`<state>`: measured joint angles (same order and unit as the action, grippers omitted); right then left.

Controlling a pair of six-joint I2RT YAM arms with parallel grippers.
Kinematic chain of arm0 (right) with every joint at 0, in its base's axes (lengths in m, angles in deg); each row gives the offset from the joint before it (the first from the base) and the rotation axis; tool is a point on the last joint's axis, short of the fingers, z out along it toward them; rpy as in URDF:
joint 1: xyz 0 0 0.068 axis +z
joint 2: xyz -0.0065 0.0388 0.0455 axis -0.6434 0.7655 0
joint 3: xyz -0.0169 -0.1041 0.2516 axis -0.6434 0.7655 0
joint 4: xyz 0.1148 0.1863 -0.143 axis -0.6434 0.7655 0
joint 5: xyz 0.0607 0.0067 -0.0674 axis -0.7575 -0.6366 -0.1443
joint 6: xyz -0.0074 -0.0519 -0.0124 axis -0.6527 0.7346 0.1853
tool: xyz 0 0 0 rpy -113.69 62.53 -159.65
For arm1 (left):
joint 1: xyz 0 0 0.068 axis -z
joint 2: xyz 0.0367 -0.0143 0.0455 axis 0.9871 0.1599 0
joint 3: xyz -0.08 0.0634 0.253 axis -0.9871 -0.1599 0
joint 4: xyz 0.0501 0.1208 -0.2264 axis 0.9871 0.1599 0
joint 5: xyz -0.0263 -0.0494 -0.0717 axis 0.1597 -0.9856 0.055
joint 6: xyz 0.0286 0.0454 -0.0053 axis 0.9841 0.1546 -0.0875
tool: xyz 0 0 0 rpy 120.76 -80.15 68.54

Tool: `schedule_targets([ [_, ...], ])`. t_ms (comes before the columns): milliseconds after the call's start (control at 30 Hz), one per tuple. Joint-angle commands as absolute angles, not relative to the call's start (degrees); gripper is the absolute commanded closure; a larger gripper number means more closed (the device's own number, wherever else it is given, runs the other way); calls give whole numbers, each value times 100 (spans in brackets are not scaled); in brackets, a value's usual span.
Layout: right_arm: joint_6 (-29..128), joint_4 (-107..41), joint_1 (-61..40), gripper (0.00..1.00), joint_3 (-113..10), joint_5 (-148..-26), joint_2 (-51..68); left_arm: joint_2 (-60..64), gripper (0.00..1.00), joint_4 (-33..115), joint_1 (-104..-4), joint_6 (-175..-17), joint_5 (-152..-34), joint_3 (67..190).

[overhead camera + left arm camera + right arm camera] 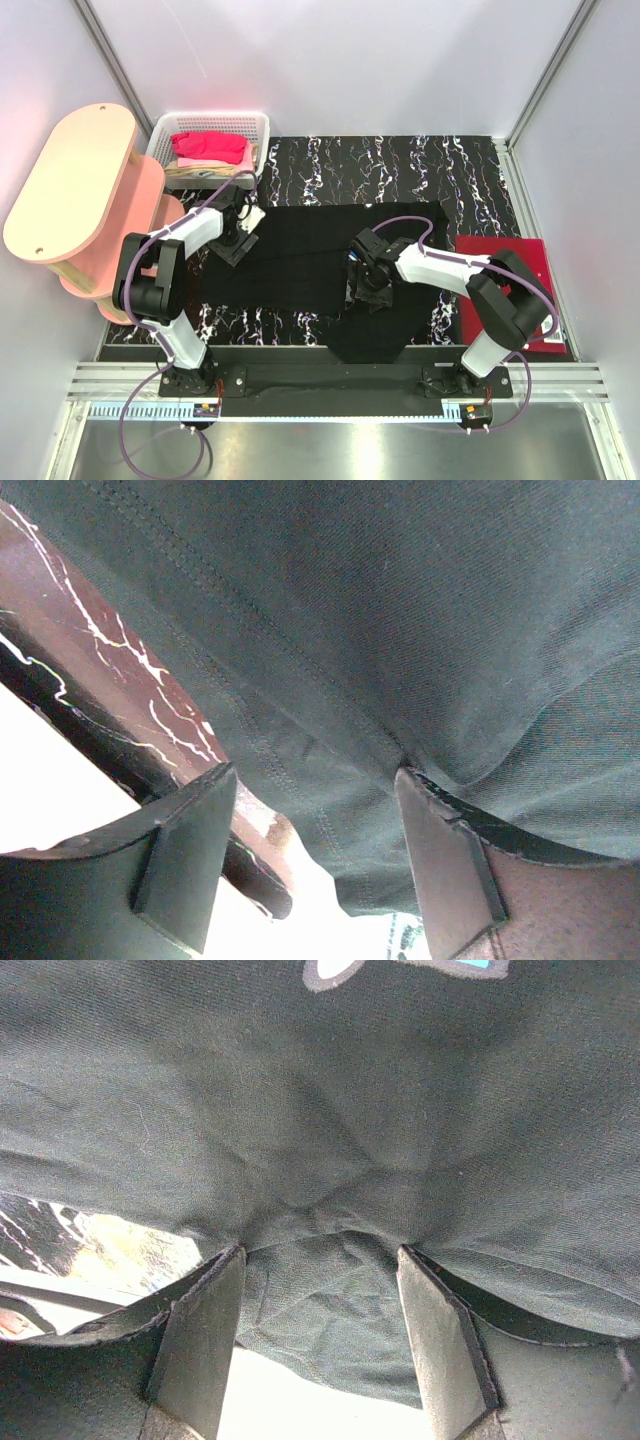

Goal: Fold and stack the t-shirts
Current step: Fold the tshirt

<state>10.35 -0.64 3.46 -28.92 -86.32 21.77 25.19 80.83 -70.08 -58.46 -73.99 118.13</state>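
The black t-shirt lies spread on the marbled table. My left gripper is at its left edge; in the left wrist view the jaws stand wide apart with the shirt's stitched hem between them. My right gripper is on the shirt's middle; in the right wrist view its jaws are wide apart over puckered black cloth, with the daisy print just beyond. The dark red t-shirt lies folded at the right. The bright pink t-shirt is in the basket.
A white mesh basket stands at the back left and holds other cloth under the pink shirt. A pink two-tier shelf stands at the left. The black marbled surface shows behind the shirt. White walls enclose the table.
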Motion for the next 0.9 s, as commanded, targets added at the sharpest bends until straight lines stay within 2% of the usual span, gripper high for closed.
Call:
schedule_targets([
  [0, 995, -26, 460, 30, -2629, -8615, 2307, 2511, 30, 8132, -7043, -5946, -7601, 11840],
  [133, 986, -26, 469, 31, -2620, -8588, 2298, 2634, 65, 8132, -7043, -5963, -7645, 11892],
  [167, 995, -34, 469, 31, -2620, -8580, 2307, 2651, 82, 8132, -7043, -5963, -7645, 11927],
  [267, 969, -34, 469, 30, -2611, -8571, 2316, 2652, 98, 8133, -7060, -5989, -7645, 12015],
  [867, 942, -96, 460, 33, -2480, -8580, 2237, 2669, 100, 8150, -7446, -6042, -7830, 12340],
])
